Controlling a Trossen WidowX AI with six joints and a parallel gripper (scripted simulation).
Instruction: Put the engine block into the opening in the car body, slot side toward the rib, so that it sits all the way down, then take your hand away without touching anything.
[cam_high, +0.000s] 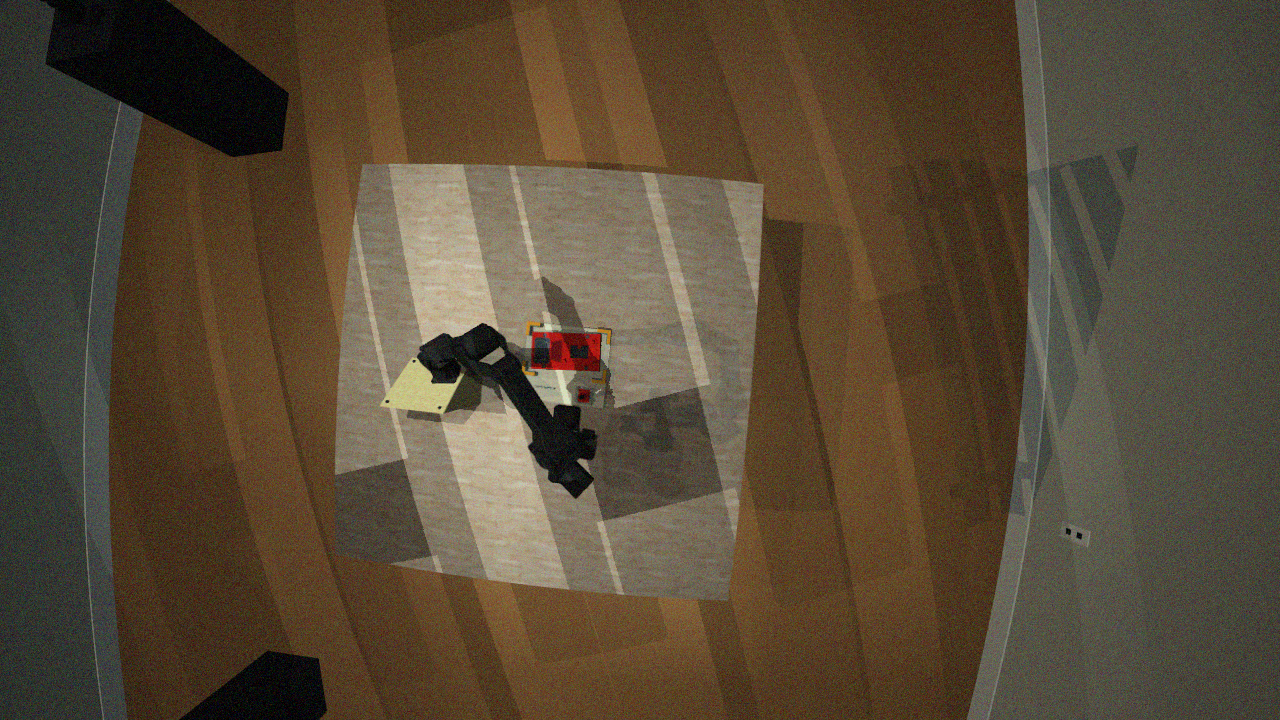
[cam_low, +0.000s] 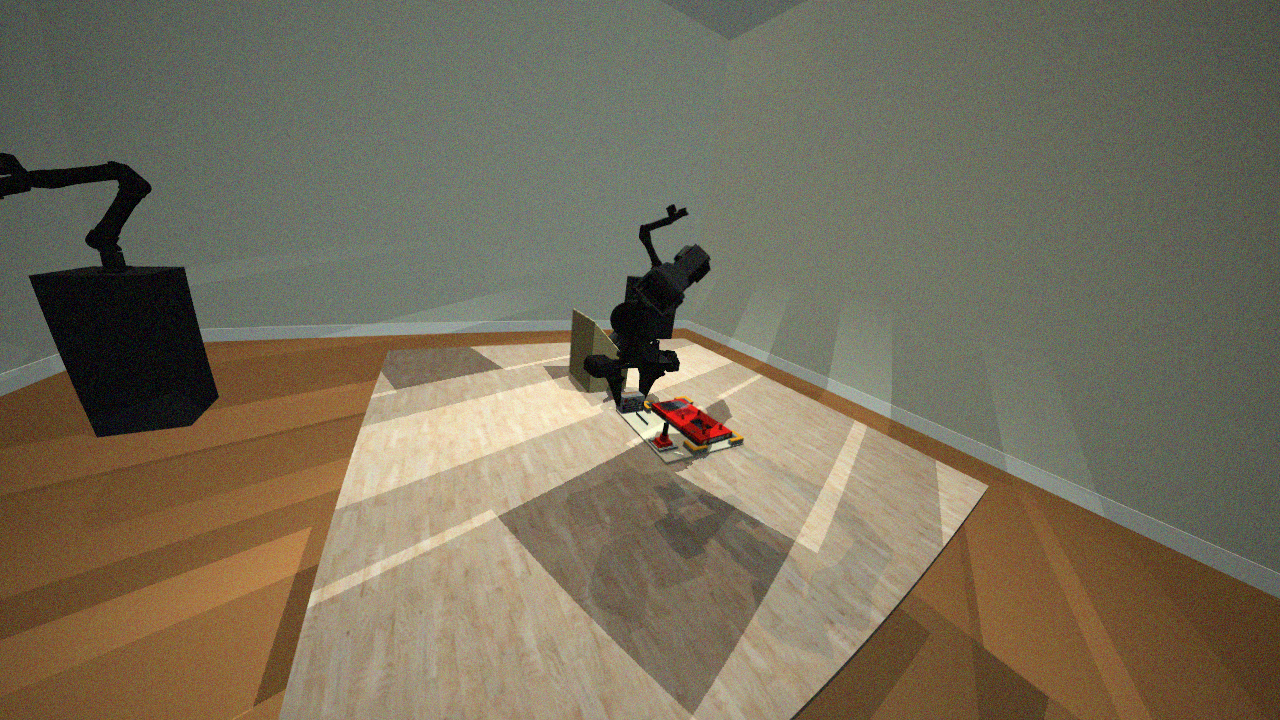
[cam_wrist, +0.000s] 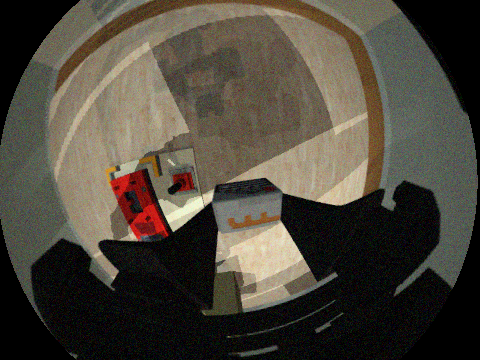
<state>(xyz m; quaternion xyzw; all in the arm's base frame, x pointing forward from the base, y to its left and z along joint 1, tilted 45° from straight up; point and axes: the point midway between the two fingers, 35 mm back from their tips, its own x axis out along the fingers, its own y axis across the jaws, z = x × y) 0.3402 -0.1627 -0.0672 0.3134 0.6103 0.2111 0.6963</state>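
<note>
- My claw (cam_low: 631, 400) (cam_wrist: 244, 200) is closed on the engine block (cam_low: 631, 404) (cam_wrist: 247, 212), one finger against each side.
- The block I'm gripping is grey, with a dark, ridged face and an orange toothed marking on the side toward my wrist view.
- I have it outside the red car body (cam_high: 590, 340) (cam_low: 689, 419) (cam_wrist: 135, 200), so it is not in the opening; I cannot tell how high I hold it.
- The car body lies on a pale plate (cam_high: 541, 387) (cam_low: 673, 454) (cam_wrist: 192, 207) on the desk (cam_high: 626, 268) (cam_low: 447, 582) (cam_wrist: 100, 110), with orange corner pieces (cam_high: 534, 325) (cam_low: 695, 445) (cam_wrist: 150, 160) around it.
- Beside the car body, on that same plate, I see a small red piece (cam_high: 583, 394) (cam_low: 663, 442) (cam_wrist: 185, 181) with a black stem.
- A yellowish panel (cam_high: 402, 394) (cam_low: 583, 353) (cam_wrist: 226, 295) stands on the desk, well apart from the car body.
- From above, my black arm (cam_high: 523, 394) hides my claw and the block.
- I cannot make out which way the slot faces.
</note>
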